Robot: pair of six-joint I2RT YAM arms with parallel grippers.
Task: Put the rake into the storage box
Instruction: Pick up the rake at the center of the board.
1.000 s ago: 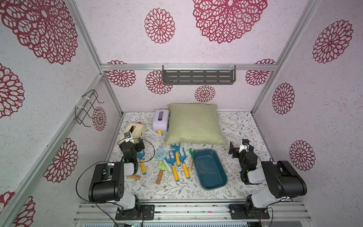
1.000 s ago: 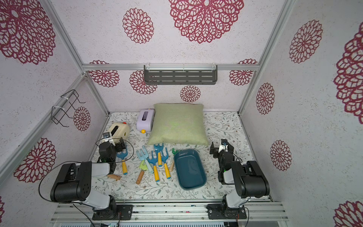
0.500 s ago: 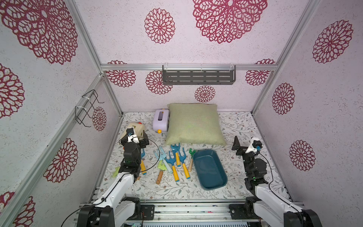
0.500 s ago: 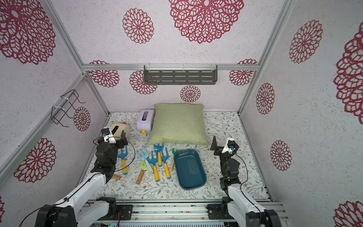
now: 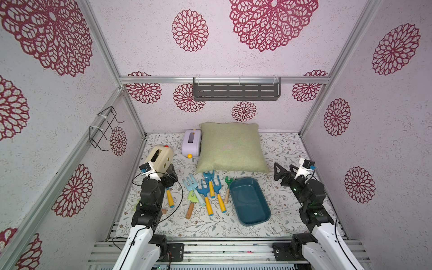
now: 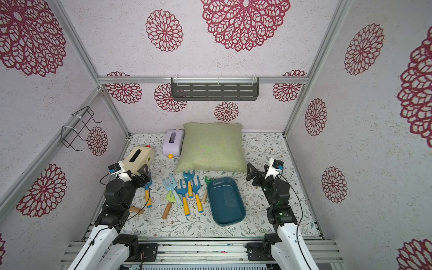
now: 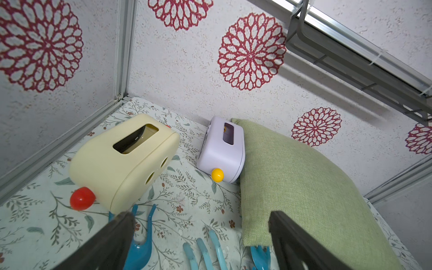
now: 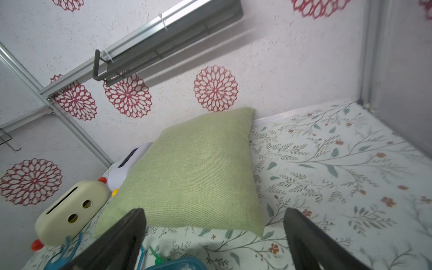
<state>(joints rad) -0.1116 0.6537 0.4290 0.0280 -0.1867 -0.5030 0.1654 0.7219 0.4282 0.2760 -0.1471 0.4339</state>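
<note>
Rakes (image 5: 208, 205) of blue plastic, yellow handles pointing to six o'clock, lay at nine o'clock of the shallow teal plastic storage box (image 5: 250, 203). The left gripper (image 7: 199, 215) was nearer than the right gripper (image 5: 284, 166); both gaped, holding nothing.

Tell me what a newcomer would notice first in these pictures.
The big red flower medallions on the pale walls grab the eye first. Below them, a green pillow lies at the back of the floral table, and bright toy garden tools lie jumbled beside the empty teal storage box.
</note>
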